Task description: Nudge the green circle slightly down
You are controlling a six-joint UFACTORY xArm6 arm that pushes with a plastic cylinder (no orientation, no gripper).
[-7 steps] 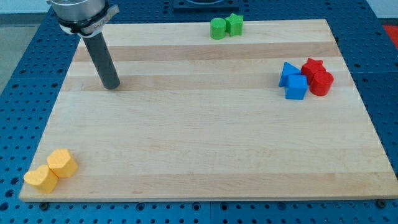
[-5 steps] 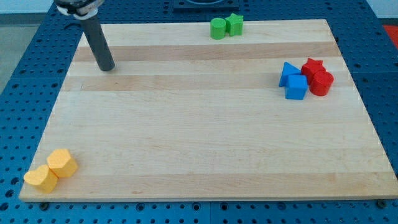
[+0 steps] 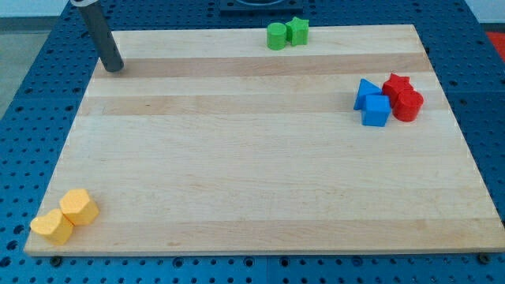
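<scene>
Lying at the far edge of the wooden board (image 3: 260,158), the green circle (image 3: 276,36) touches a green star-like block (image 3: 297,31) on its right. My tip (image 3: 115,68), a plain dark rod end with no jaws, rests at the far left corner, well apart from both and touching no block. Right side: blue triangle (image 3: 364,91), blue cube (image 3: 376,111), red star (image 3: 396,84), red cylinder (image 3: 408,105), clustered. Near left corner: two yellow blocks (image 3: 65,215), touching, on smooth pale planks.
</scene>
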